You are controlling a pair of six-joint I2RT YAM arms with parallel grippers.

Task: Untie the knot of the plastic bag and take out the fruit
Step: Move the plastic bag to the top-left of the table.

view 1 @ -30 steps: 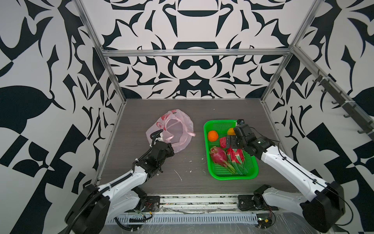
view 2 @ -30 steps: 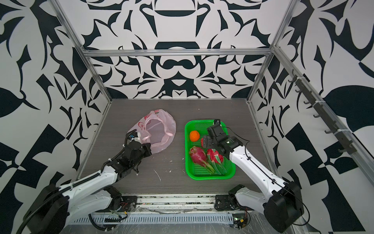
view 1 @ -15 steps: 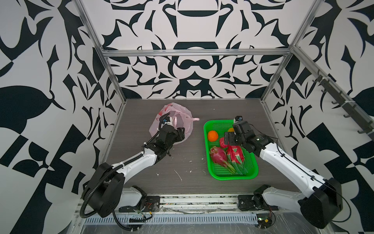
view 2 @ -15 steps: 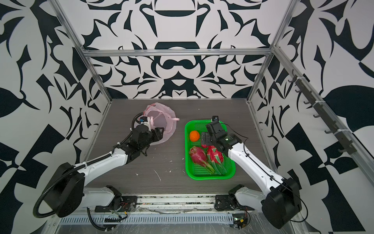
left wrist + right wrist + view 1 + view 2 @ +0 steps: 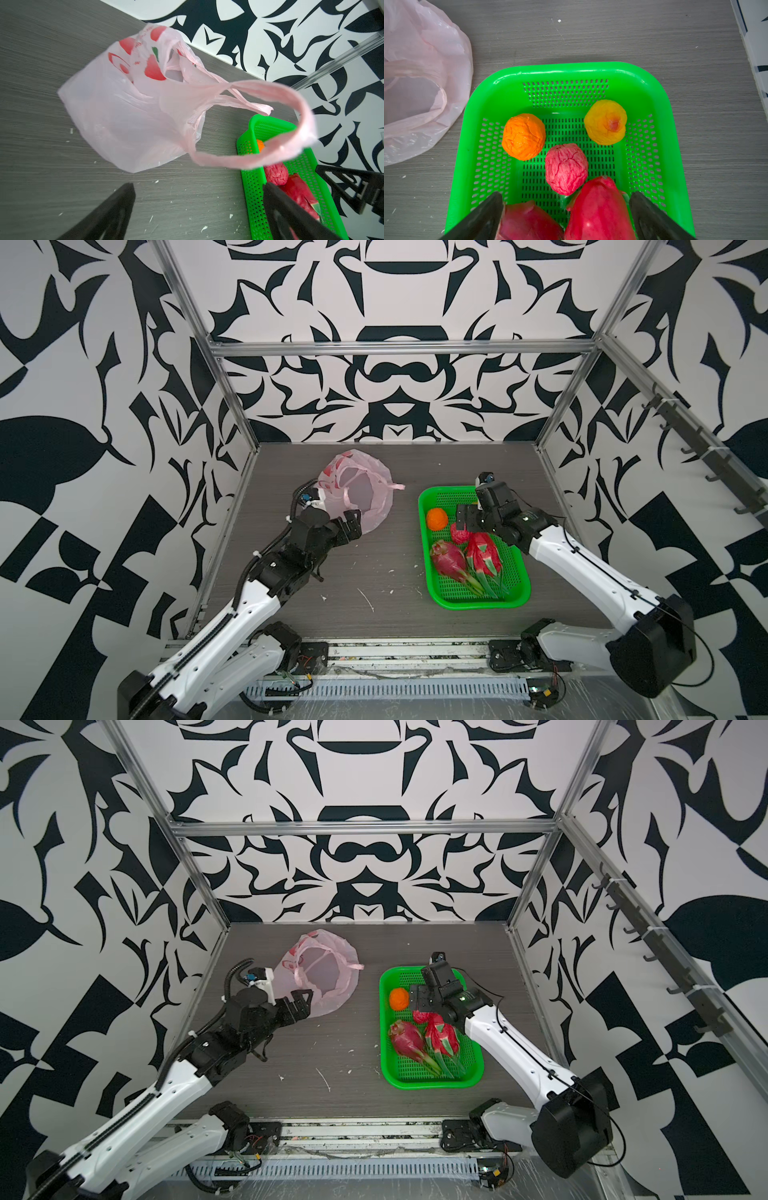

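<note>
Two dragon fruits [image 5: 449,560] lie lengthwise in the basket [image 5: 478,605], green tips toward the robot; the left tool [image 5: 197,185] and right tool [image 5: 564,193] are both spread apart.

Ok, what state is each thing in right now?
Translucent pale-pink plastic bag: handles untied, mouth open, looks empty.
Green perforated plastic basket: upright, holding five fruits.
Left tool: open, empty.
Right tool: open, empty.

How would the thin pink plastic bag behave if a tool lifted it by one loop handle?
The thin translucent pink plastic bag looks empty and creased, so probably light and floppy. Its loop handle is a thin strip, likely to stretch. Pushed, it may crumple rather than slide.
</note>
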